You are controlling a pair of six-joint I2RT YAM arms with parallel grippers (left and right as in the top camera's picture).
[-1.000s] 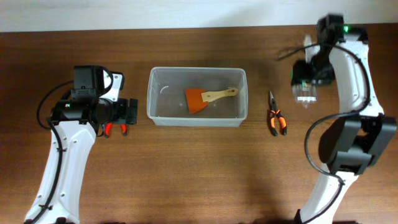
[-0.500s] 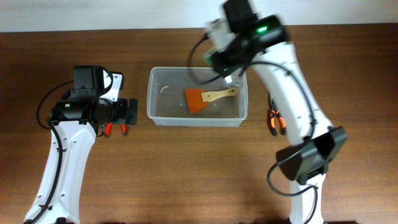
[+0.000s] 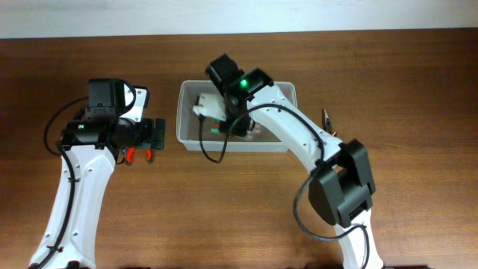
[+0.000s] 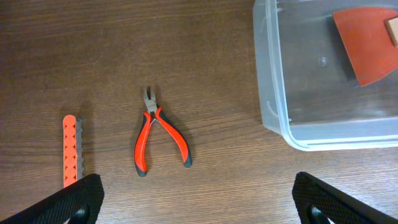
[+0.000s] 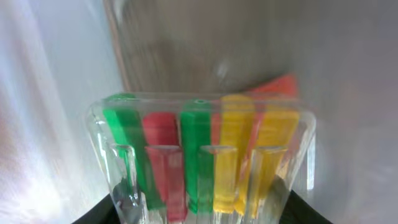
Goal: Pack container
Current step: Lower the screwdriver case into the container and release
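Observation:
The container [image 3: 181,112] is a translucent bin in the middle of the table. My right gripper [image 3: 220,123] is over the bin's left half, shut on a clear case [image 3: 203,106] of green, red and yellow pieces. The right wrist view shows the case [image 5: 205,155] close up, above the bin's floor. An orange spatula [image 4: 367,43] lies in the container [image 4: 273,81], mostly hidden under my right arm from overhead. My left gripper [image 3: 153,134] is open and empty left of the bin, above red pliers [image 4: 158,134].
An orange toothed strip [image 4: 73,152] lies left of the red pliers. Orange-and-black pliers [image 3: 326,116] lie right of the bin, partly hidden by my right arm. The table is brown wood.
My right arm has swung from the far right of the table to over the container, carrying the clear case. The left arm has not moved.

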